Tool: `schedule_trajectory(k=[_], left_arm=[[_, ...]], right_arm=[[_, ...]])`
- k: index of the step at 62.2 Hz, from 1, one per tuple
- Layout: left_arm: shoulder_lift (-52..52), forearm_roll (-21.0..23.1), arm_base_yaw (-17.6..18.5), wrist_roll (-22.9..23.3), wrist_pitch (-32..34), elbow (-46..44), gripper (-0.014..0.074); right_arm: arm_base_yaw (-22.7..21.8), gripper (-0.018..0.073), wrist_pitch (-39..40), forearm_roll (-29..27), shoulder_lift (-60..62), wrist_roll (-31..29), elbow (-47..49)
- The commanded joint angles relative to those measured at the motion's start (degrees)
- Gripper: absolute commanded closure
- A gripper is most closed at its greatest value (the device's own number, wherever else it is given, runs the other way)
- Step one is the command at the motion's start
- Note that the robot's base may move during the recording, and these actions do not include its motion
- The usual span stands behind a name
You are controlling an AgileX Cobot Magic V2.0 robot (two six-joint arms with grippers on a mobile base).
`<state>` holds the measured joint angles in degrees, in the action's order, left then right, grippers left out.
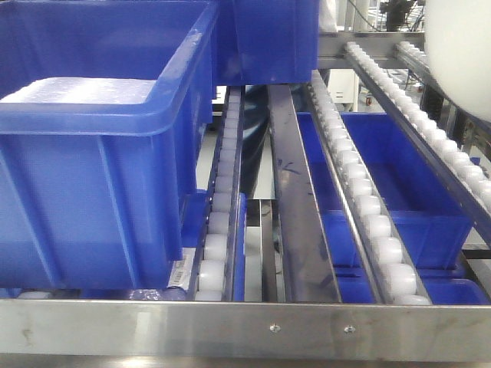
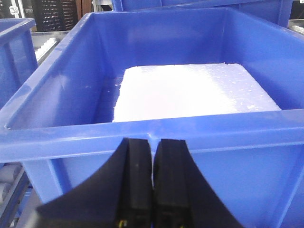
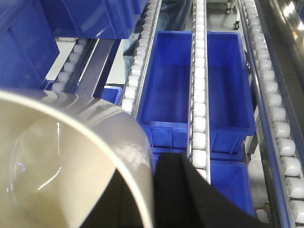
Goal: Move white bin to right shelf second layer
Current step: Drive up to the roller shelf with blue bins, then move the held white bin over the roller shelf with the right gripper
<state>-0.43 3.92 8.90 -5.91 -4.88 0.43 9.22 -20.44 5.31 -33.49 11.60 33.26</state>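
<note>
- White bin (image 3: pixel 71 161): glossy cream tub, seen from above in the right wrist view, its rim pinched by the right gripper (image 3: pixel 154 190), one black finger (image 3: pixel 185 194) outside the wall. In the front view it showed as a white curved mass (image 1: pixel 459 54) at upper right, above the roller rows.
- Right shelf second layer (image 1: pixel 368 207): sloped tracks of small white rollers behind a riveted steel front bar (image 1: pixel 245 328).
- Left gripper (image 2: pixel 153 185): black fingers pressed together, empty, before the near wall of a blue crate (image 2: pixel 71 142).
- Crate contents: a white foam slab (image 2: pixel 190 92).
- Lower blue crate (image 3: pixel 194 80): open, beneath the roller tracks.
- Label (image 1: pixel 182 272): barcode sticker at the left crate's base, print too small to read.
</note>
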Motion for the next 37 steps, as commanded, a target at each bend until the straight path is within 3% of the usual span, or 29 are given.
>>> schedule_trajectory(k=[1,37], left_arm=[[-0.8,0.3,0.1,0.2,4.9,2.1,0.0512],[-0.8,0.3,0.1,0.2,4.9,2.1,0.0512]], right_arm=[[-0.3,0.0503,5.9,0.4,-0.2,-0.1,2.0],[-0.3,0.0503,6.0,0.4,-0.2,-0.1,2.0]])
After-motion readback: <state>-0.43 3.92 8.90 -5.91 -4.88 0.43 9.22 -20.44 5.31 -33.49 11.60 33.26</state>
